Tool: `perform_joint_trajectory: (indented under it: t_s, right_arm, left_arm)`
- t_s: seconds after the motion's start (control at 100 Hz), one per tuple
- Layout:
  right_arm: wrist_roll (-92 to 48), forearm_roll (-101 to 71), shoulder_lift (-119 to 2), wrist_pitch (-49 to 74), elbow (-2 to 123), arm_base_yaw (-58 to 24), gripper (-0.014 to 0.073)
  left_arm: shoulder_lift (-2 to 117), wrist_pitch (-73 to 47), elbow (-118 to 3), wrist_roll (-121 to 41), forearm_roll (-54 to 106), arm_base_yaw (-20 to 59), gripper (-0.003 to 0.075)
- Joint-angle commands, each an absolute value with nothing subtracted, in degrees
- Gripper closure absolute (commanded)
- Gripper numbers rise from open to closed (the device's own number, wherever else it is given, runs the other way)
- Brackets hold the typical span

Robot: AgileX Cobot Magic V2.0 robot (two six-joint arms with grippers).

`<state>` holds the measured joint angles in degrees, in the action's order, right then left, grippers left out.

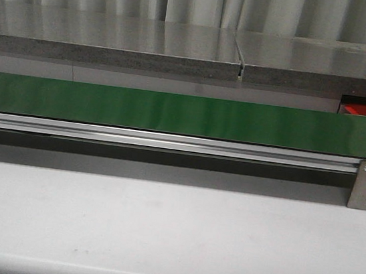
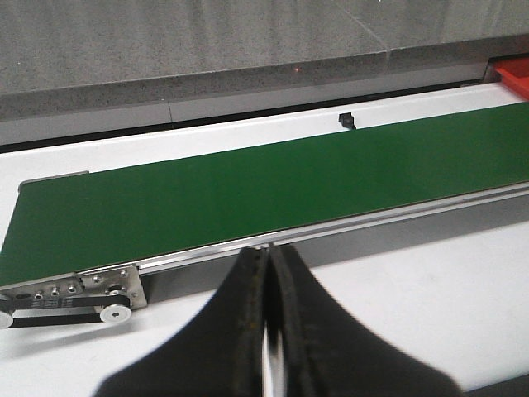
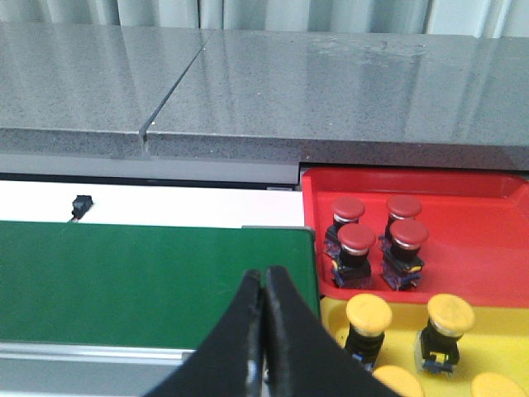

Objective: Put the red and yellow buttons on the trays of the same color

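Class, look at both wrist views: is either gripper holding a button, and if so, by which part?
Neither. The left gripper and right gripper are both shut with nothing between their fingers.

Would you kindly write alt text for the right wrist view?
A shut right gripper hangs over the end of an empty green conveyor belt. Beside the belt, four red buttons stand on a red tray and yellow buttons on a yellow tray.

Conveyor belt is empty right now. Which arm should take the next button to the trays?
Right, probably. Its shut right gripper hangs at the belt end beside the red tray and yellow tray; the left gripper sits at the far end.
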<state>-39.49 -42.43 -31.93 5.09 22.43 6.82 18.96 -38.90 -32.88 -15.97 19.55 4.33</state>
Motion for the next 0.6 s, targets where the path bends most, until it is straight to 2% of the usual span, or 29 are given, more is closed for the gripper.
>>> perform_joint_trajectory:
  t_s: [0.0,0.13,0.39,0.59]
  right_arm:
    - [-39.9,-42.9,-29.8,2.1,21.9,6.7,0.0668]
    - [-34.8,-34.9,-25.9,2.1,19.3,6.7,0.0668]
    - [2.7,2.3,-17.3,-2.5,11.9,6.7,0.0668]
    - [6.6,5.1,-9.3,-9.3,3.6,6.7,0.0668]
  left_arm:
    - [19.4,-35.1,-34.4,-15.8,21.1,4.8,0.0741]
    - [19.4,-35.1,-34.4,-15.8,21.1,4.8,0.0741]
    - [19.4,-35.1,-34.4,-15.8,21.1,4.8,0.0741]
    - [19.4,-35.1,-34.4,-15.8,21.1,4.8,0.0741]
